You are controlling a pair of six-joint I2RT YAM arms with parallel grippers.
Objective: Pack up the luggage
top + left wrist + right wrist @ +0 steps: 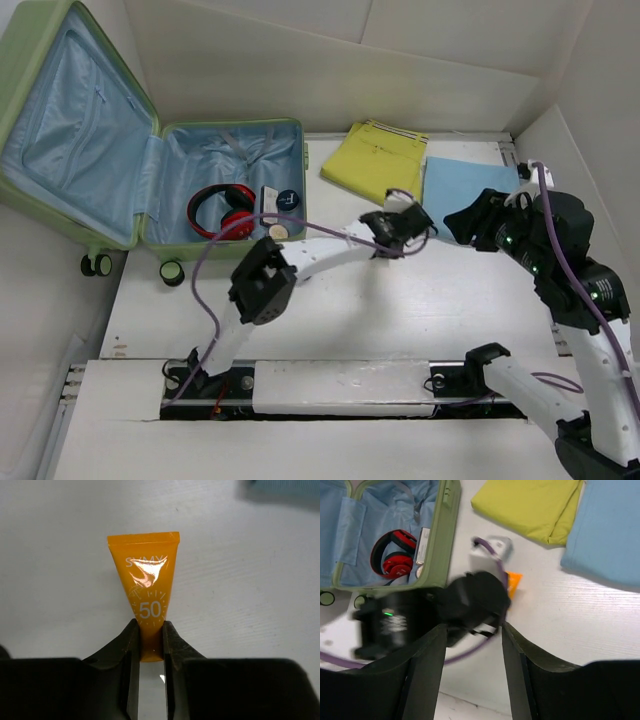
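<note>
The pale green luggage (40, 215) lies open at the far left, showing its light blue lining. Its rim also shows in the right wrist view (442, 540). My left gripper (405, 225) is over the middle of the table, to the right of the luggage. It is shut on the bottom end of an orange tube (146, 585) marked "50", with the gripper (149, 625) just above the white table. The tube's tip shows in the right wrist view (514, 582). My right gripper (460, 225) is open and empty, held above the table; in its own view (472, 630) it looks down on the left wrist.
Red headphones (222, 210), a white box (268, 198), a dark round tin (288, 200) and a cream disc (277, 232) lie in the luggage. A folded yellow cloth (375, 160) and a folded blue cloth (465, 185) lie at the back right. White walls enclose the table.
</note>
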